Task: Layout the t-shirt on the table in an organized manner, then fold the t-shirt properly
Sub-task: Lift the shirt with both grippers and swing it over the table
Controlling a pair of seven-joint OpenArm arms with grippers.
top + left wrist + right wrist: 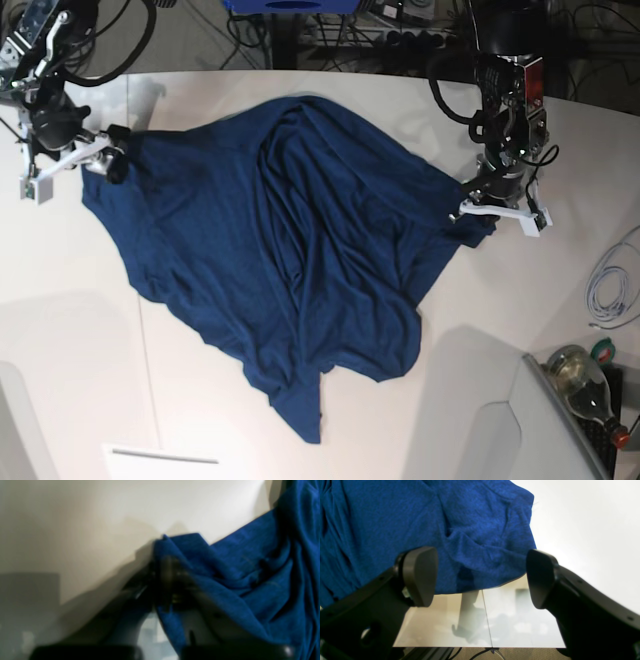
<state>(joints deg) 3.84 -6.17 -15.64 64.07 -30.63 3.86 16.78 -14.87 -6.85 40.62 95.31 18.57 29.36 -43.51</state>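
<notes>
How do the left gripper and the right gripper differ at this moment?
The left gripper is shut on a corner of the t-shirt; the right gripper stands wide open, holding nothing. The left gripper's view is blurred; the right gripper's pads show sharply, with the shirt's edge beyond them. Both sit at opposite sides of the shirt on the table.

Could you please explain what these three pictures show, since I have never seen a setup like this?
This is a robot with two arms, each ending in a claw. One picture looks down from overhead; the other two come from cameras mounted near each claw.

On the big white table lies a wrinkled dark blue fabric t-shirt, spread loosely and not yet folded.

The left claw, on the right of the overhead picture, is shut on the shirt's edge; its own camera shows this only blurrily. The right claw is open, with the shirt's edge between its black fingers, holding nothing yet.

A bottle and a white cable sit near the table's corner.
</notes>
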